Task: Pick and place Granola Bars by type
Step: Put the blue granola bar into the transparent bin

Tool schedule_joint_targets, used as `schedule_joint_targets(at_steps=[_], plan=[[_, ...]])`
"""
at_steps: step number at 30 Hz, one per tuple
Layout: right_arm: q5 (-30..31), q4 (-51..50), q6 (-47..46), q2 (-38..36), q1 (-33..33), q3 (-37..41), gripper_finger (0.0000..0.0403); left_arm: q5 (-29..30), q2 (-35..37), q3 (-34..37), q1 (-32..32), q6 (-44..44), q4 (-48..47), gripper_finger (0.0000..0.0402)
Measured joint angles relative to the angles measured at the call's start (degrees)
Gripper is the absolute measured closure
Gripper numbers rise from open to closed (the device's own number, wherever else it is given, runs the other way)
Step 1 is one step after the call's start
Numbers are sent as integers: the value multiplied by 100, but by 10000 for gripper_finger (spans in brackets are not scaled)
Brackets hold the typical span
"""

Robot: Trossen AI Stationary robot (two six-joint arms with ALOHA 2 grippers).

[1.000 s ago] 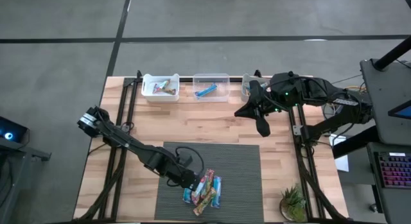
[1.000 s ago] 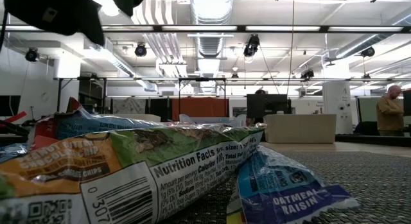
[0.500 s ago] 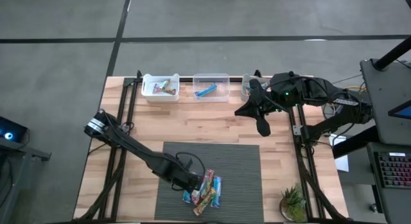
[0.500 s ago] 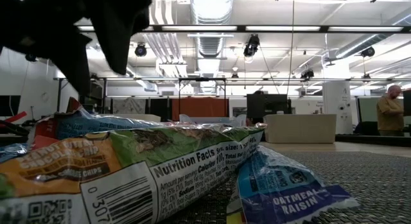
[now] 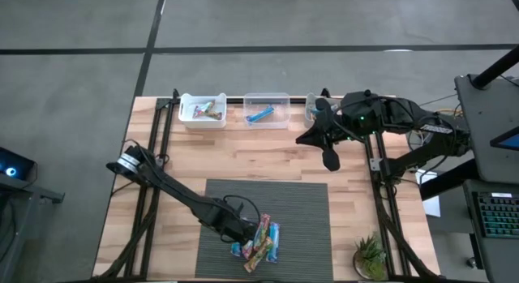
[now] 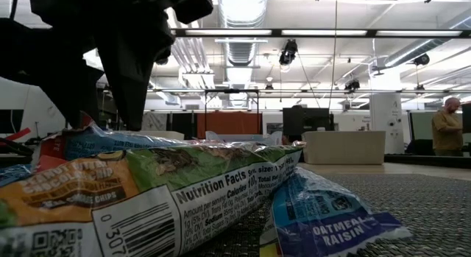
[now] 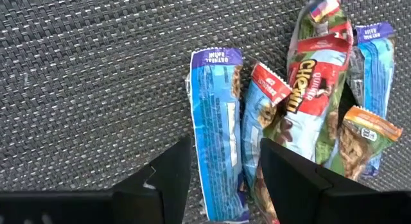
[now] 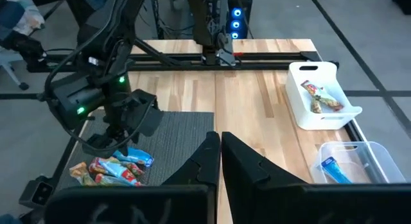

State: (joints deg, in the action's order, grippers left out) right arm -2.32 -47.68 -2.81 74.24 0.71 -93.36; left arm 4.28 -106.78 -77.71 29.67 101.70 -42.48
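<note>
A heap of granola bars (image 5: 258, 242) lies on the grey mat's near part, some blue and some green, red and orange. My left gripper (image 7: 221, 179) is open and points down over the heap's left edge. Its fingers stand on either side of a light blue bar (image 7: 215, 147) that lies flat on the mat. In the low view the left gripper (image 6: 103, 110) reaches down behind the near bars (image 6: 169, 183). My right gripper (image 8: 219, 161) is shut and waits in the air near the table's far right (image 5: 328, 156).
Along the far edge stand a white bin (image 5: 203, 110) with multicoloured bars, a clear bin (image 5: 267, 110) with one blue bar, and a third bin (image 5: 311, 111) partly under the right arm. A small plant (image 5: 371, 257) stands at the near right corner. The grey mat (image 5: 300, 210) covers the middle of the table's near half.
My left gripper has come down over the heap's left edge and moved slightly toward the table's right. In the low view it has dropped from the picture's top to just behind the bars. The bars have not moved.
</note>
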Motion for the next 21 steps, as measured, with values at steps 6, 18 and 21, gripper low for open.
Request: schedule_joint_targets(at_steps=[6, 18, 21], plan=[[109, 0, -6, 0, 0, 2, 394, 27, -61, 0, 0, 47, -53, 235], [111, 0, -13, 0, 0, 2, 394, 83, -213, -15, -11, -24, -77, 235], [111, 0, -8, 0, 0, 2, 394, 85, -260, -15, -18, -49, -79, 235]])
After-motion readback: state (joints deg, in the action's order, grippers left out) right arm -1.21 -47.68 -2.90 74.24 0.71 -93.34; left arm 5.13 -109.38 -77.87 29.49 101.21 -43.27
